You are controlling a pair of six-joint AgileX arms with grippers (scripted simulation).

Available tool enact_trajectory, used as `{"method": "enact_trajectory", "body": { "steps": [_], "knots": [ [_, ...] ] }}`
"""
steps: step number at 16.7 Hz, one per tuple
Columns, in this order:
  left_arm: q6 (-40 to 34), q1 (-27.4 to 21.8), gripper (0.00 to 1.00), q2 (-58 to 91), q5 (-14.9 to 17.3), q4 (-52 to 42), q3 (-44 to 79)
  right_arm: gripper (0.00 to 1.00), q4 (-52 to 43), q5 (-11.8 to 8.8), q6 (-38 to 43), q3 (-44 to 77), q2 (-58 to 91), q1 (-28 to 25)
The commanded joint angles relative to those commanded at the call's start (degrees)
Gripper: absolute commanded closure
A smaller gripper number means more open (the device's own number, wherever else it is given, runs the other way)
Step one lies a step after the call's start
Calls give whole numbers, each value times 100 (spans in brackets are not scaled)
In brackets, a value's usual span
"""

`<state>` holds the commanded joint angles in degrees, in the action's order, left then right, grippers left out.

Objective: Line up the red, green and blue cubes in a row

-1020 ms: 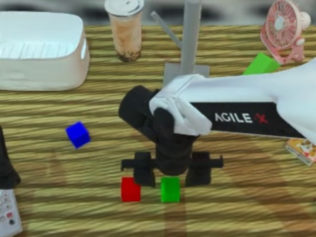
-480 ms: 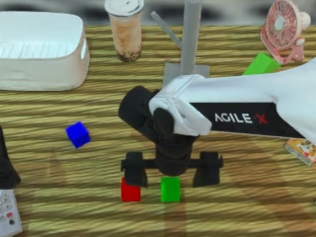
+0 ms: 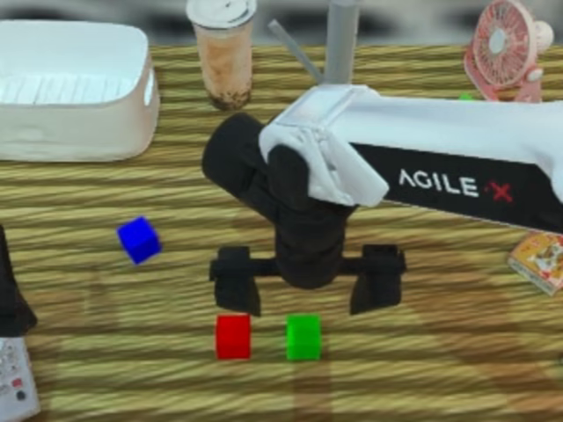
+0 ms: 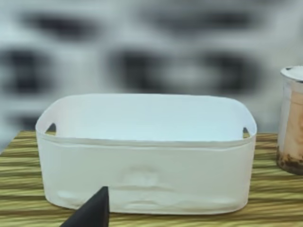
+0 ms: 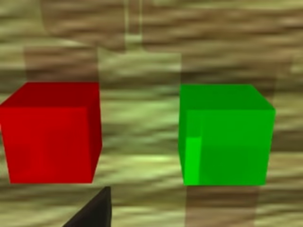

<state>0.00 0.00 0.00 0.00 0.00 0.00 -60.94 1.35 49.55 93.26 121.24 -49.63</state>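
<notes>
the left gripper (image 3: 10,303) is cut off at the table's left edge, so its fingers cannot be judged. the white tub (image 3: 70,79) is seen holding nothing. the right gripper (image 3: 308,281) is spread wide and empty above the red cube (image 3: 233,337) and green cube (image 3: 303,338), set side by side; the blue cube (image 3: 139,240) lies well apart to the left.

Striped wooden table (image 3: 457,369); behind it the room looks blurred, perhaps grey.

overhead downward, wrists close, level and downward
</notes>
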Motion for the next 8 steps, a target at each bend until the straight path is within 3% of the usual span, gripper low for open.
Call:
{"method": "enact_trajectory", "body": {
  "steps": [8],
  "knots": [
    [22,-10,0,47,2,-33,49,0,-199,28,-30,111,-175,53]
  ]
}}
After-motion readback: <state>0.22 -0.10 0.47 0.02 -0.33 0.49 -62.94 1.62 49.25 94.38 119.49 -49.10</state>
